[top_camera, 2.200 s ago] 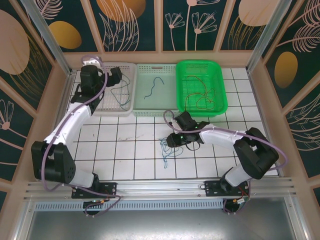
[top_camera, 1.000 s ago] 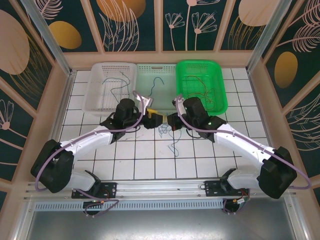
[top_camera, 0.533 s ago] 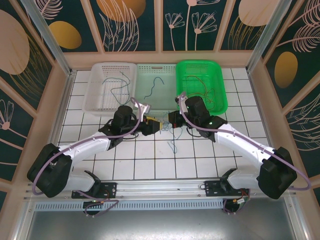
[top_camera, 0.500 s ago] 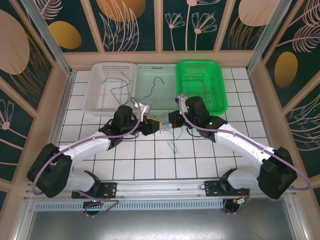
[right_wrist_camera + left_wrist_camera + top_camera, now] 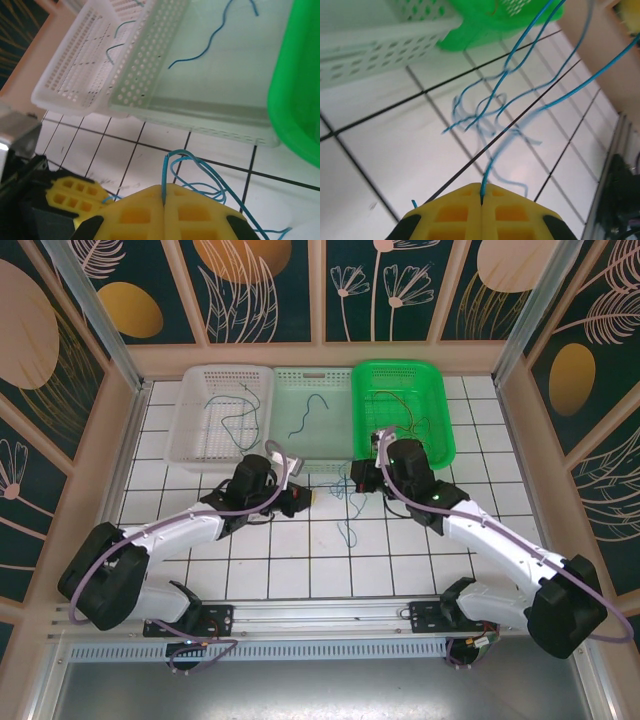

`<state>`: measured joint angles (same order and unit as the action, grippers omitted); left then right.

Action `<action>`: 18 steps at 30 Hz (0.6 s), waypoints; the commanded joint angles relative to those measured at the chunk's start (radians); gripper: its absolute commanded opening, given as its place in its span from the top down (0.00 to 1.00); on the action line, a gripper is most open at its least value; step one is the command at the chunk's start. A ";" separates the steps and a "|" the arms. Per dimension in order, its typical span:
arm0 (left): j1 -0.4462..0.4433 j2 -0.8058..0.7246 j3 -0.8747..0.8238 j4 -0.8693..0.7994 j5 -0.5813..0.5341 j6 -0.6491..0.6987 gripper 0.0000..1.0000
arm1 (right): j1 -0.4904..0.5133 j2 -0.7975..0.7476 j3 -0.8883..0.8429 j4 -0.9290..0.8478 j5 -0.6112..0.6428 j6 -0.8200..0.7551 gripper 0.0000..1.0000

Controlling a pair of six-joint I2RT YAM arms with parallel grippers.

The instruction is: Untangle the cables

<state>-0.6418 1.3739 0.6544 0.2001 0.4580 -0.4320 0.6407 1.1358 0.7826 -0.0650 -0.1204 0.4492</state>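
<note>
Clamped on thin, wavy blue cables [image 5: 343,510]: left end effector [image 5: 481,199], right end effector [image 5: 164,196]. Glossy tiled counter [image 5: 260,555] open nearside; perforated green basket [image 5: 400,366] beyond.

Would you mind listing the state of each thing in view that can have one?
left fingers, shut on a blue cable
right fingers, shut on a blue cable end
blue cable tangle, knotted, partly lifted
white basket, holding thin cables
pale tray, holding one separated cable
green basket, holding several cables
</note>
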 commanded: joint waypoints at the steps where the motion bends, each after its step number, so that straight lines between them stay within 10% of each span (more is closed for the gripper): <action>1: -0.004 -0.005 0.014 -0.144 -0.080 0.067 1.00 | -0.012 0.010 -0.008 -0.004 0.045 0.053 1.00; 13: -0.004 -0.039 0.068 -0.257 -0.086 0.167 0.96 | -0.018 0.009 -0.036 0.012 -0.025 0.057 1.00; 18: -0.005 -0.064 0.064 -0.261 -0.114 0.184 0.40 | -0.018 0.001 -0.039 0.021 -0.056 0.021 1.00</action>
<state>-0.6529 1.3441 0.7101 -0.0143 0.3614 -0.2775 0.6289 1.1564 0.7555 -0.0761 -0.1562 0.4992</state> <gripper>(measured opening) 0.566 0.051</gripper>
